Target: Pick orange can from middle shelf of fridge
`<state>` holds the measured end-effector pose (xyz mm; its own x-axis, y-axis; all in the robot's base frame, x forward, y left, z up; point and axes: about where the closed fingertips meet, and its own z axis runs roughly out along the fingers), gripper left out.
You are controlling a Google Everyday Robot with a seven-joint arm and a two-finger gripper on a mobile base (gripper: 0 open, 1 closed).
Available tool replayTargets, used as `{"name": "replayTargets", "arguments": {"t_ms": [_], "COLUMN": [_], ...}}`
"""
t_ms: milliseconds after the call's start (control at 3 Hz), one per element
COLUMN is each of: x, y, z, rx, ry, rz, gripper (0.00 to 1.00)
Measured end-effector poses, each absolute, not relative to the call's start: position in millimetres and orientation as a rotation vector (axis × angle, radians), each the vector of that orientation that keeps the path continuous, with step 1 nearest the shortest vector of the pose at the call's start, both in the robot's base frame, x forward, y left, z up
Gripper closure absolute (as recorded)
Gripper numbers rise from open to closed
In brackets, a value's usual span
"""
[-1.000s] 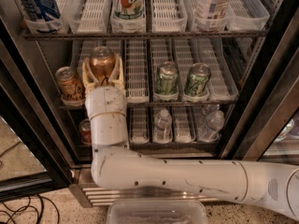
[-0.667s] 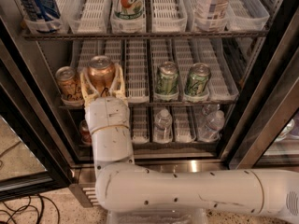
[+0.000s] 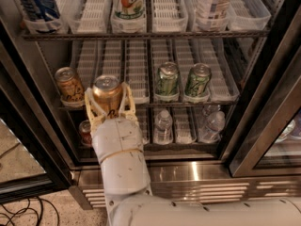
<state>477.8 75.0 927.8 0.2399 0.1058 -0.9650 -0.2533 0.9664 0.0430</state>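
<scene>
My gripper (image 3: 107, 92) is in front of the left part of the middle shelf (image 3: 136, 74), its cream fingers (image 3: 91, 108) closed on either side of an orange can (image 3: 107, 94) with a silver top. The can is held upright at the shelf's front rail, slightly below it. A second orange can (image 3: 69, 85) stands in the leftmost lane of the same shelf, apart from the gripper. The fridge (image 3: 197, 173) stands open, with its stainless base below the arm.
Two green-and-silver cans (image 3: 167, 81) (image 3: 197, 81) stand right of centre on the middle shelf. A red can (image 3: 85, 133) and water bottles (image 3: 163, 126) sit on the lower shelf. Taller cans stand in some of the top bins. The black door frame (image 3: 263, 102) is at the left.
The gripper, with the orange can in it, has moved down and back out of the shelf lane toward the camera. The other cans have not moved.
</scene>
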Motion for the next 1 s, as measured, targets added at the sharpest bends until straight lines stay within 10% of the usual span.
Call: {"name": "replayTargets", "arguments": {"t_ms": [1000], "x": [414.9], "y": [20.7], "z": [918.6], "rx": [-0.080], "ry": [1.303], "rz": [0.382], "gripper": [1.00]}}
